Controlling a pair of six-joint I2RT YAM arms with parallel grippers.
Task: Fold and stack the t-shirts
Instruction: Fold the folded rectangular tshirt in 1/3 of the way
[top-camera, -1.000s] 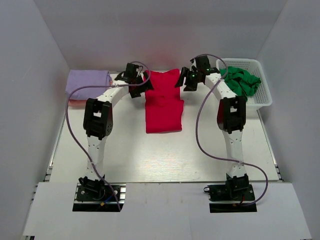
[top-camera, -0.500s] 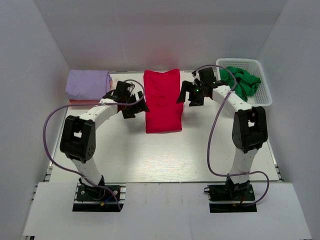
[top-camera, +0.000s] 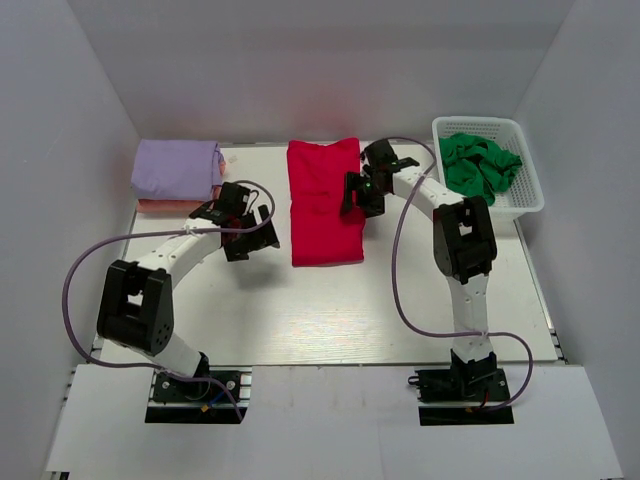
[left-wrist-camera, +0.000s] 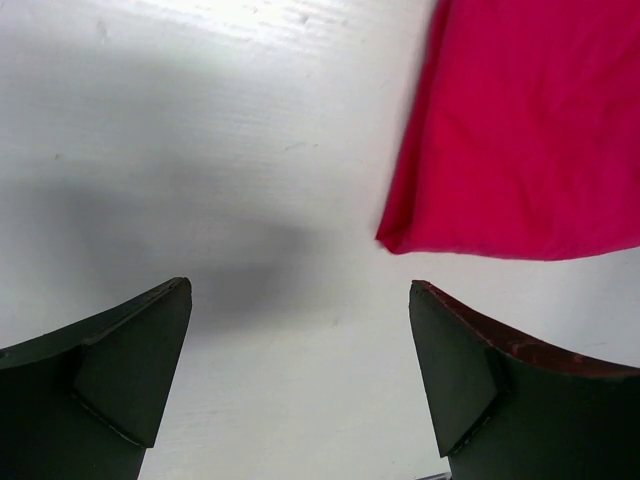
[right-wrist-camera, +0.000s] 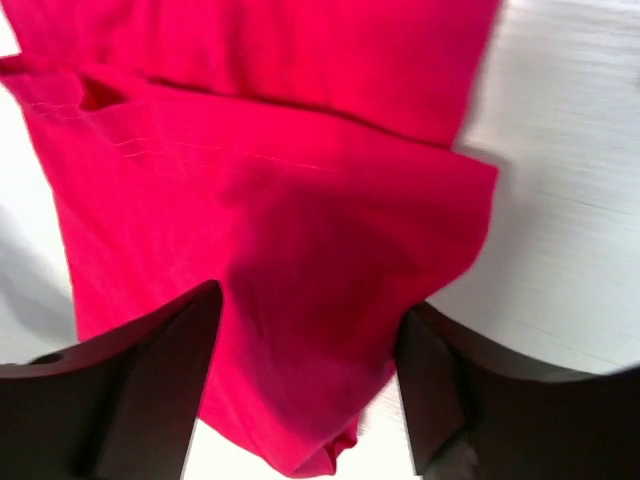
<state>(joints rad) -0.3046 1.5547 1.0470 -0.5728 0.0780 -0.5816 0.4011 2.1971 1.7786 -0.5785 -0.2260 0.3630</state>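
Note:
A bright red t-shirt (top-camera: 325, 205) lies folded into a long strip at the middle back of the table. My left gripper (top-camera: 247, 233) is open and empty just left of the shirt's near part. In the left wrist view the gripper (left-wrist-camera: 300, 290) hangs over bare table, with the red shirt's near left corner (left-wrist-camera: 520, 130) ahead. My right gripper (top-camera: 357, 195) is open over the shirt's right edge. In the right wrist view the gripper (right-wrist-camera: 312, 300) has red cloth (right-wrist-camera: 260, 200) under and between its fingers. A folded lavender shirt (top-camera: 178, 166) lies on a peach-orange one (top-camera: 158, 205) at the back left.
A white lattice basket (top-camera: 527, 205) stands at the back right with a crumpled green shirt (top-camera: 480, 163) in it. White walls close in the back and both sides. The left arm's purple cable (top-camera: 90, 262) loops out to the left.
Both grippers have left the shirt's far end and come nearer. The left one moved down the shirt's left side. The right one swung onto the shirt's right edge.

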